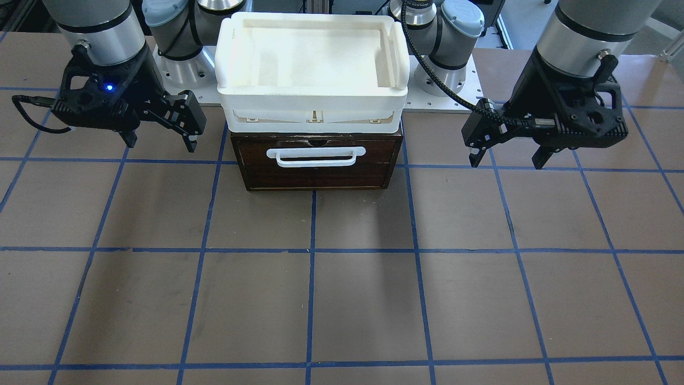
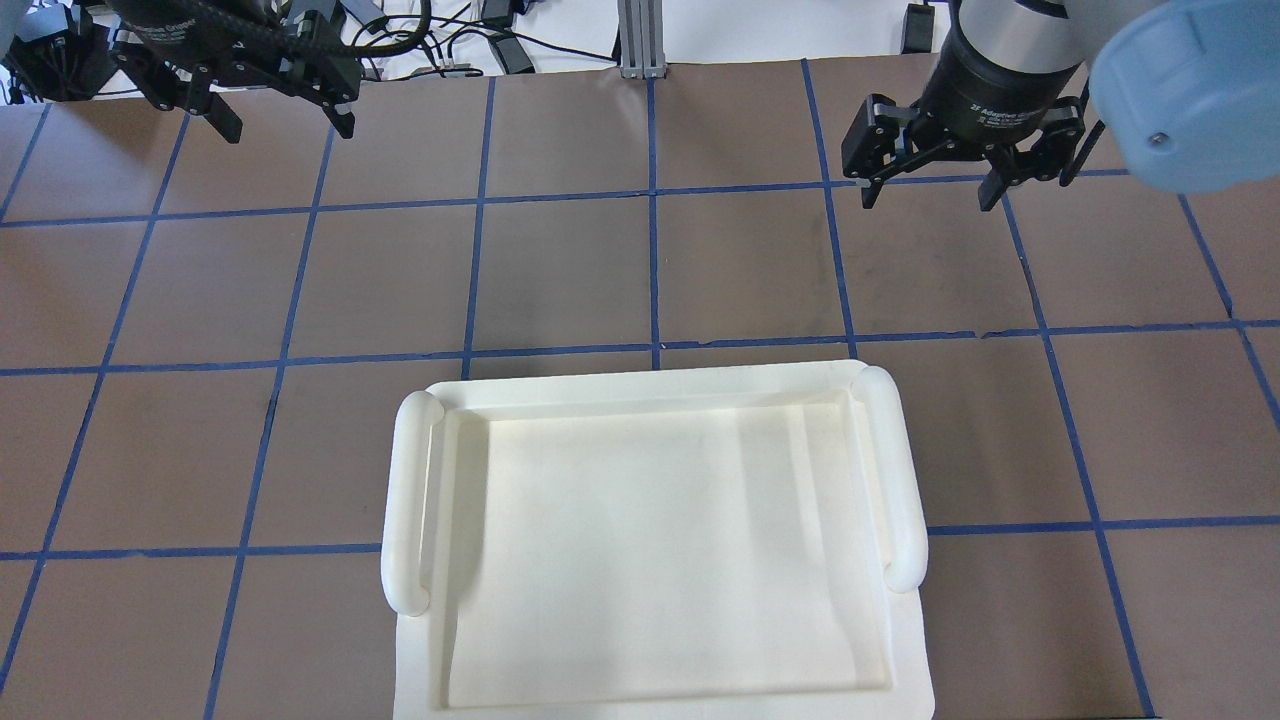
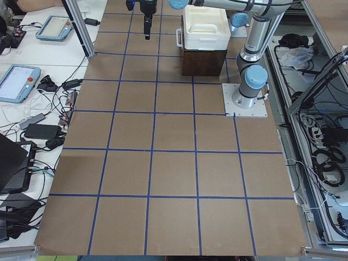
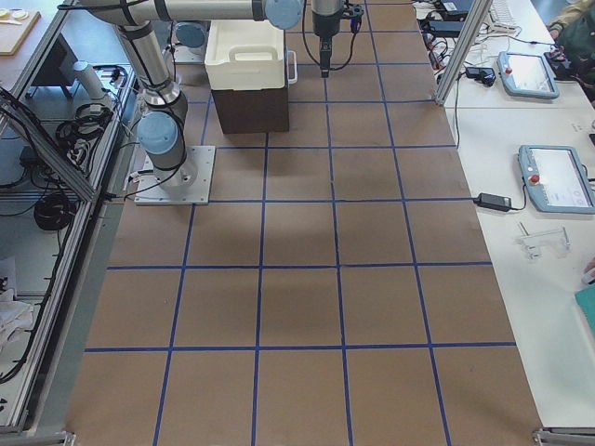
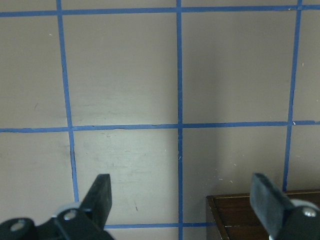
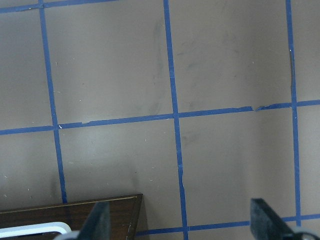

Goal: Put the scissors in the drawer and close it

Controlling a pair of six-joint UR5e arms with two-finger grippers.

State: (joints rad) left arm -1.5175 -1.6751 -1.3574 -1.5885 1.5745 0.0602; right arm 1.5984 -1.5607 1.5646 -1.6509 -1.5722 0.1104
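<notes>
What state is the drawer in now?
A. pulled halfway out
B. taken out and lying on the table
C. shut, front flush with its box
C: in the front-facing view the drawer shows only its dark front, with the white handle, flush under the white tray.

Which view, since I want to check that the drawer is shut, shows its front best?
Exterior front-facing: the drawer front and white handle face it squarely, looking pushed in. Overhead, the white tray hides it. The wrist views catch only corners; the side views show it small, side-on.
</notes>
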